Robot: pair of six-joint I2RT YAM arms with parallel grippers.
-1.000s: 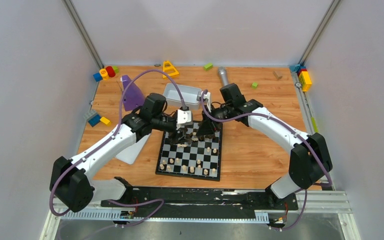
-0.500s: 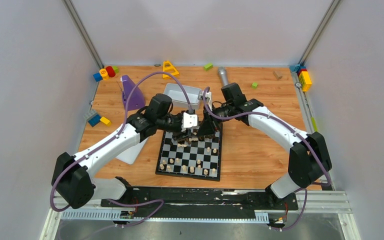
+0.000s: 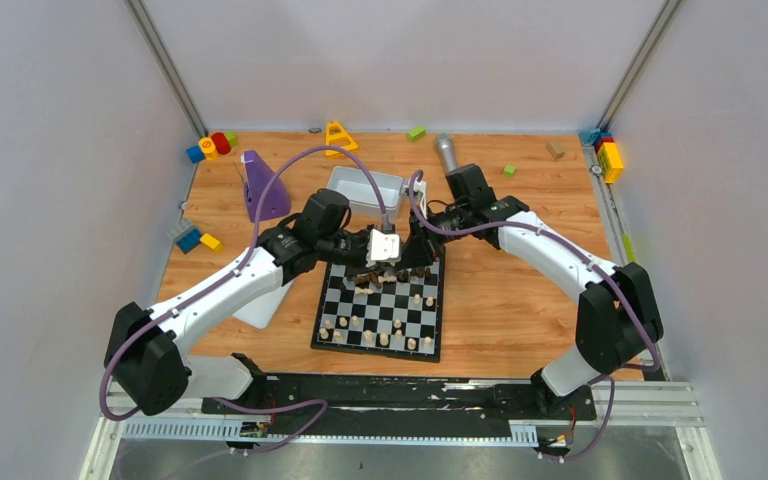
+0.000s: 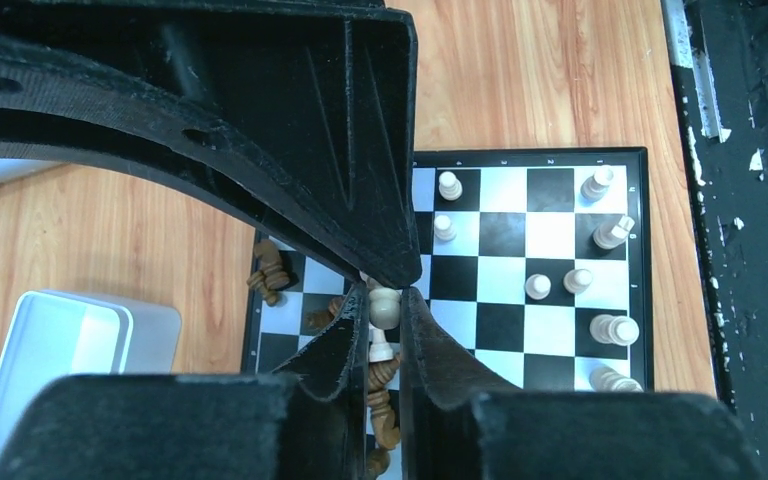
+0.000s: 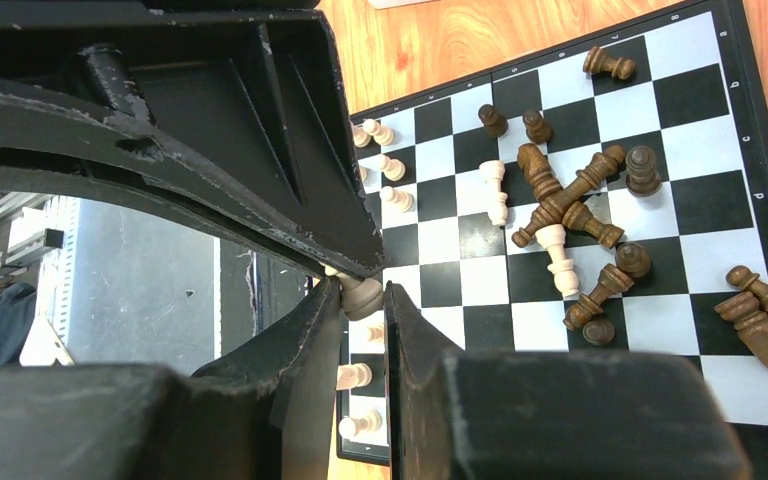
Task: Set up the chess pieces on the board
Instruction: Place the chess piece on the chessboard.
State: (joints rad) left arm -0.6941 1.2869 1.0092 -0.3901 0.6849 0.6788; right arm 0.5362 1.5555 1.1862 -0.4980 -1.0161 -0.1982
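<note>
Top external view, near to far: pale chess pieces [image 3: 383, 340] stand along the near edge of the board [image 3: 372, 351], and both arms meet over its far edge. Left wrist cam has the left gripper [image 4: 385, 300] closing on a pale piece [image 4: 384, 310]. Right wrist cam has the right gripper [image 5: 363, 292] nipping a small piece [image 5: 362, 298], colour hard to call, beside the tipped heap of dark ones [image 5: 565, 195]. My guess is the pale piece's home is back toward the near edge from the left jaws, so it's the left arm's move.
</note>
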